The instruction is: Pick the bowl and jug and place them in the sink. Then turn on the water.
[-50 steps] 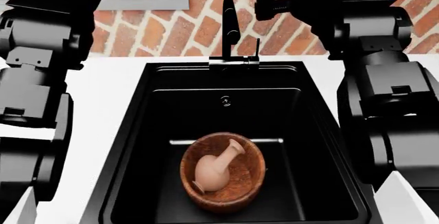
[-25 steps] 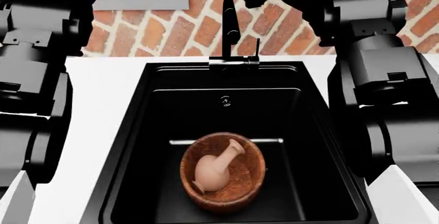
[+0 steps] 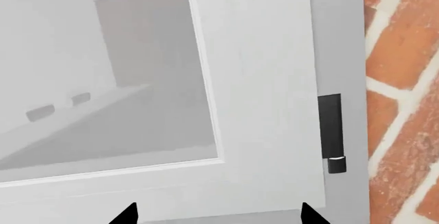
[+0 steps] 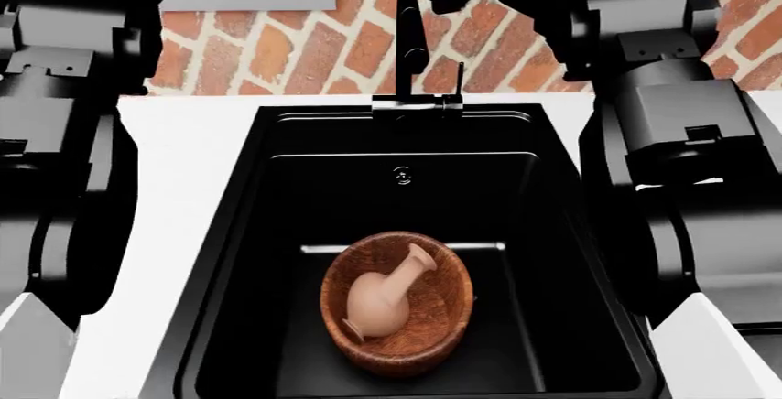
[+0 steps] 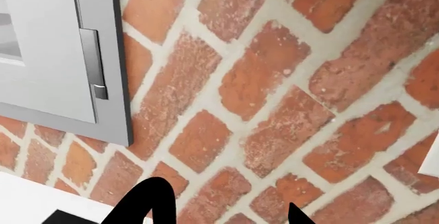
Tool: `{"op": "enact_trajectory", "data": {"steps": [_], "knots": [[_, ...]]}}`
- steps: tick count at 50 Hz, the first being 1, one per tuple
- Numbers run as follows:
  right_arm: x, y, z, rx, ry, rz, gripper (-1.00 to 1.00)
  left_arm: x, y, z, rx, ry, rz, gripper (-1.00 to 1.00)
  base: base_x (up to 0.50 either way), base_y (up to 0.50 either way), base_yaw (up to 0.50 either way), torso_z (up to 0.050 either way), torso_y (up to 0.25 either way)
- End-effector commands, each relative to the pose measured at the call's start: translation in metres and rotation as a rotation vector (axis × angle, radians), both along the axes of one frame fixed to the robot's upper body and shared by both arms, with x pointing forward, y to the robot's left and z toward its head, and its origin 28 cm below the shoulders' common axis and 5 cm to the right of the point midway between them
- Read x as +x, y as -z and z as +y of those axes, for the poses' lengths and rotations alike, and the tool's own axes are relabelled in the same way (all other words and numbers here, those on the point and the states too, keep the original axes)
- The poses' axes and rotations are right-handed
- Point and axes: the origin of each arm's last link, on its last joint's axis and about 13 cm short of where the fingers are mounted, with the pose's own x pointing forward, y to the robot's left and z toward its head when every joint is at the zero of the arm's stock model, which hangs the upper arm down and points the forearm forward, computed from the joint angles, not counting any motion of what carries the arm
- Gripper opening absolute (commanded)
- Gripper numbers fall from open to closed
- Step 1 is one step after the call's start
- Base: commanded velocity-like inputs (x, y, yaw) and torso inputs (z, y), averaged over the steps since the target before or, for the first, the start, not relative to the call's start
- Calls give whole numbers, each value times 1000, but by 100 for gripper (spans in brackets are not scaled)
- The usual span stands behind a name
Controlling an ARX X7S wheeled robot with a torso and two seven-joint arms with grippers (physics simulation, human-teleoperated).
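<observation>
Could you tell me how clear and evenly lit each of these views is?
Head view: sharp and evenly lit, but the matte black sink swallows detail; the jug in the bowl stays clear. Left wrist view: a pale, washed-out window frame. Right wrist view: crisp brick wall, no glare.

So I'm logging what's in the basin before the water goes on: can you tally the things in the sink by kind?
Wooden bowl: 1
Terracotta jug, lying inside the bowl: 1
Total in the sink: 2
</observation>
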Motion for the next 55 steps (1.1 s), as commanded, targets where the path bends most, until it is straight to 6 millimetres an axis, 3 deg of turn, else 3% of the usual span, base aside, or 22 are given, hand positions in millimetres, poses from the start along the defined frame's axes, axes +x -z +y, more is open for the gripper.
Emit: {"op": "enact_trajectory", "data": {"steps": [1,44,55], "knots": [[1,3,-3,6,-1,1,100,1,4,-2,-1,-2,2,100,0,0,0,0,-143],[0,2,-3,2,3,0,100,1,7,0,3,1,13,100,0,0,0,0,-144],[0,2,-4,1,7,0,100,1,8,-1,1,3,13,100,0,0,0,0,-33]]}}
